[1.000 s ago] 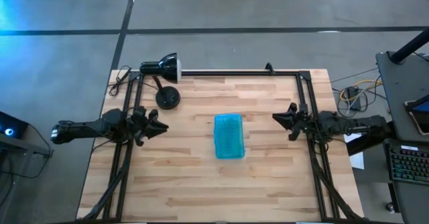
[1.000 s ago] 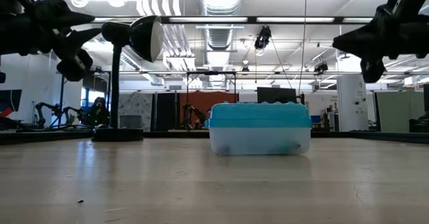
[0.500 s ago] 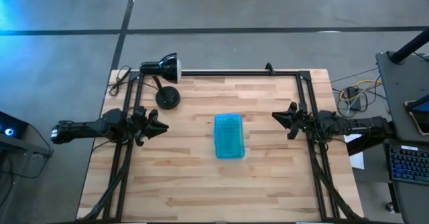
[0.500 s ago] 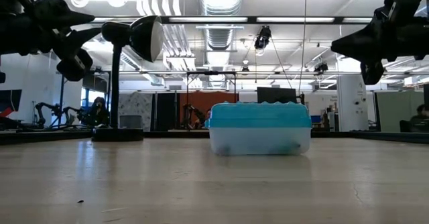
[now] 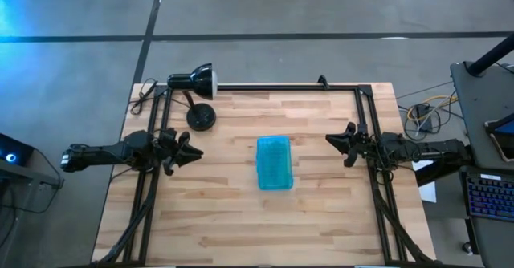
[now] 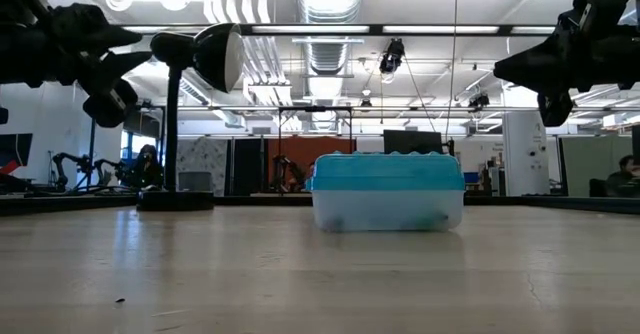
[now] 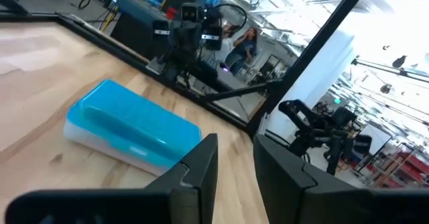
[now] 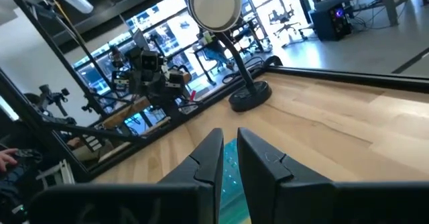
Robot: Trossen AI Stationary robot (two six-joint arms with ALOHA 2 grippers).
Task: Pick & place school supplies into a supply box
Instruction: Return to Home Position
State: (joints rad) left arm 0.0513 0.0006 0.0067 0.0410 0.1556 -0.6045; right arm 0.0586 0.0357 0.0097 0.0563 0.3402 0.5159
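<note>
a black desk lamp (image 5: 201, 81) stands at the table's (image 5: 321, 212) far left corner, well apart from the supply box (image 5: 274, 163); nothing lies between the box and either arm; the box sits closed near the table's middle, long axis running from far edge to near edge, teal half on top of the clear half; its contents show only as dim smudges through the clear wall; the left gripper (image 5: 195, 150) hangs above the left side, fingers slightly parted, empty; the right gripper (image 5: 331, 140) hangs above the right side, fingers almost together, empty.
</note>
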